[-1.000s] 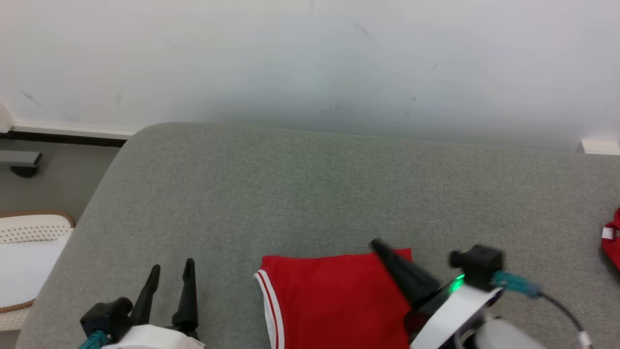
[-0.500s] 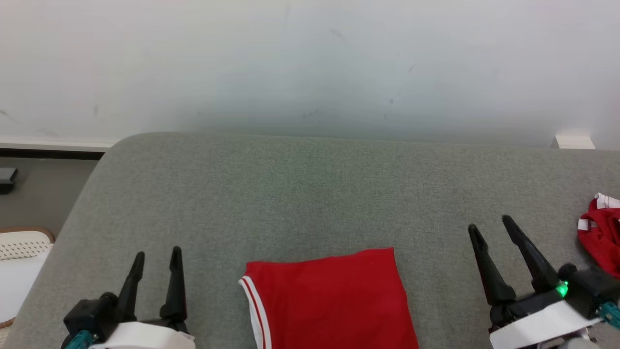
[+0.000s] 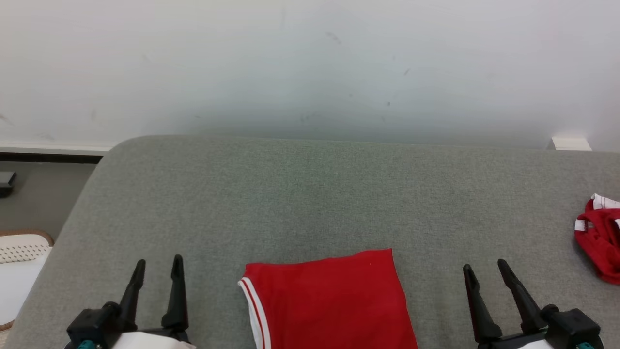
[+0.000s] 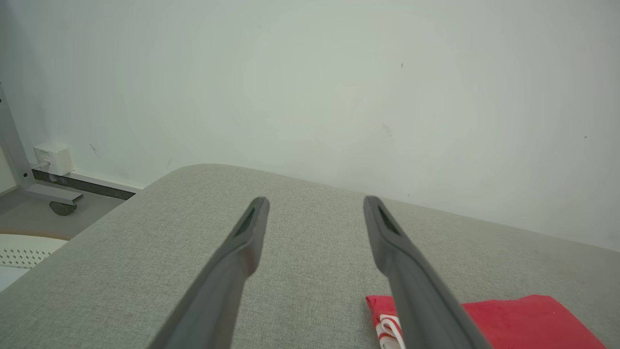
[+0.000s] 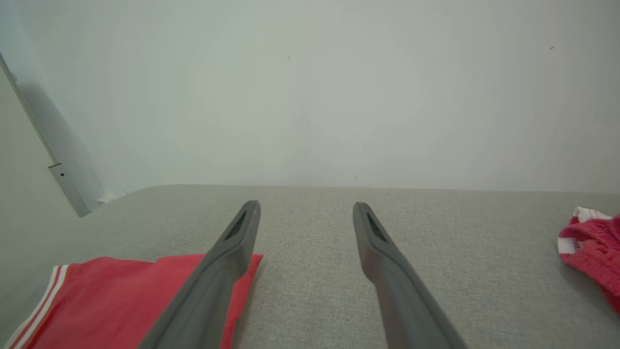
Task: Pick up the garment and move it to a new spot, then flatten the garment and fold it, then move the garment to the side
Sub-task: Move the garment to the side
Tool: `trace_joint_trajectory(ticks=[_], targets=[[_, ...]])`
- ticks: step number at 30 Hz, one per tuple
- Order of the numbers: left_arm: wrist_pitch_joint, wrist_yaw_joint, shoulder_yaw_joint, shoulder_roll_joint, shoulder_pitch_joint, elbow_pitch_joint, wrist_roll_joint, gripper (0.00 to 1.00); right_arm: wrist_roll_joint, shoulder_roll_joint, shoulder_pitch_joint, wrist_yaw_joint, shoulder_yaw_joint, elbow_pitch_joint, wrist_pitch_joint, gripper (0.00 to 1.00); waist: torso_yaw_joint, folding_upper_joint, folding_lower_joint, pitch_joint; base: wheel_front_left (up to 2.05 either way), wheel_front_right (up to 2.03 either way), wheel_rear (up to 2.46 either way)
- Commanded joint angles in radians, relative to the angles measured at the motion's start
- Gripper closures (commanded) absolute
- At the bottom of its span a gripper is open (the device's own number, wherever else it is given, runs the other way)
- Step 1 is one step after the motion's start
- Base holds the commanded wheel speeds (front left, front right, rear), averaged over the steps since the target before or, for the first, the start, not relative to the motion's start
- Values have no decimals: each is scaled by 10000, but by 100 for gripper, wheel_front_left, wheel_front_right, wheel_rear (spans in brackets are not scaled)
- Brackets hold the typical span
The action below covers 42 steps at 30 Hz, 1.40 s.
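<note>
- Here's the folded red garment (image 3: 329, 300), lying flat on the grey padded surface (image 3: 310, 194), on its near part and about midway between its left and right sides.
- It's a neat, smooth panel with two white stripes running down its left edge. Its lower part runs out of the bottom of the head view.
- Left gripper (image 3: 159, 260) is low on the left, fingers pointing toward the far edge and jaws clearly apart with nothing between them. It is clear of the garment, with bare grey fabric between the two.
- From the left wrist, the striped corner of the garment shows just past the right-hand finger.
- Right gripper (image 3: 484, 264) mirrors it on the right side, jaws spread wide and empty, also off the cloth with a strip of grey between.
- From the right wrist, the garment's far right corner shows behind the left-hand finger. It doesn't touch.
- Over at the right edge of the surface sits a second red piece (image 3: 598, 237), crumpled, with white trim showing, well apart from the folded one.
- The far edge meets a pale wall (image 3: 310, 63); the far left corner is rounded.
- Off the left edge, down on the floor, there's a white perforated basket (image 3: 19, 252).
</note>
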Motion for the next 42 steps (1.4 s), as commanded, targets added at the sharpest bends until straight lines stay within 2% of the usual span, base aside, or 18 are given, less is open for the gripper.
trace_joint_trajectory(ticks=[1, 8, 13, 19, 29, 30, 31, 32, 42], targets=[[6, -67, 40, -14, 19, 58, 109, 0, 15, 65, -227, -1, 160, 156, -21, 0, 46, 0, 0, 0, 0, 0, 0], [6, -235, 5, -134, -168, 204, 47, 0, 383, 403, -1184, -1, 1020, 1659, 797, 0, 381, 0, 0, 83, 0, 0, 0], [6, -291, 34, -179, -212, 264, 153, 0, 669, 625, -2037, -1, 1332, 2964, 2274, 0, 703, 0, 0, 132, 0, 0, 0], [6, -349, 99, -213, -274, 328, 171, 0, 1109, 659, -2744, -1, 1652, 3916, 3696, 0, 1068, 0, 0, 237, 0, 0, 0], [6, -380, 120, -257, -310, 399, 192, 0, 2110, 697, -2791, 1, 2294, 5275, 5674, 0, 1481, 0, 0, 293, 0, 0, 0], [6, -382, 125, -255, -298, 407, 189, 0, 2203, 709, -2816, 1, 2296, 5245, 5550, 38, 1506, 0, 0, 276, 0, 0, 0], [6, -382, 136, -254, -285, 409, 187, 0, 2243, 710, -2869, 1, 2265, 5248, 5446, 64, 1524, 0, 0, 266, 0, 0, 0], [6, -380, 136, -258, -273, 416, 184, 0, 2210, 711, -2933, 1, 2303, 5252, 5364, 100, 1536, 0, 0, 253, 0, 0, 0], [6, -385, 29, -272, -216, 321, 331, 0, 1923, 645, -3777, -1, 1847, 5029, 4295, 100, 1357, 0, 0, 25, 0, 0, 0]])
